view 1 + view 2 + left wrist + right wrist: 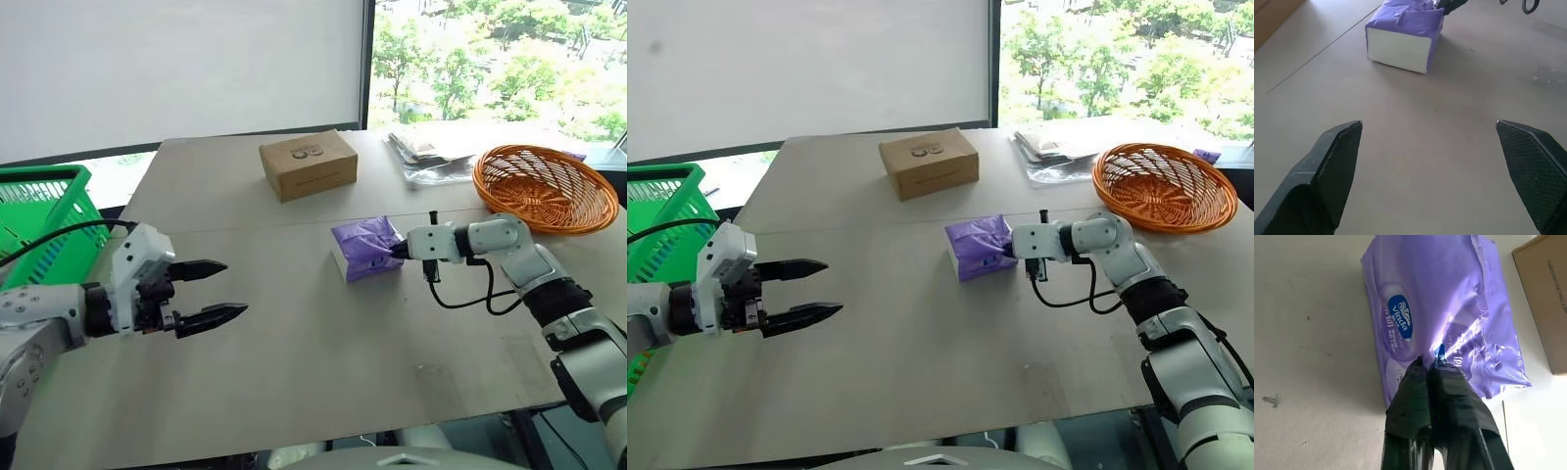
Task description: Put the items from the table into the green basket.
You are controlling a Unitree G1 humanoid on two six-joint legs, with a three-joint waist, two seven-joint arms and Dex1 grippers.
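A: Head views first — where's the pack?
B: The purple pack (365, 248) lies mid-table (294, 343), just on the near side of the seam. The right gripper (399, 251) comes in from the right edge and its fingers are pinched together on the pack's wrapper at its right end.
A: And the others?
B: The box (308, 164) sits toward the far edge, well apart from the pack. The green basket (44, 220) stands off the table's left edge. An orange wicker bowl (546, 186) rests by the far right corner, with some clear-wrapped papers (426, 152) beside it.
A: The left gripper?
B: The left gripper (211, 291) hovers over the left part of the table, fingers spread wide, nothing between them — pointing toward the pack.
A: Left wrist view?
B: Two black fingers (1334, 169) far apart above bare tabletop, the pack's white end ahead of them.
A: Right wrist view?
B: Fingers (1422, 404) pressed together, a fold of purple film nipped at the tips; the box's corner is just beyond the pack.
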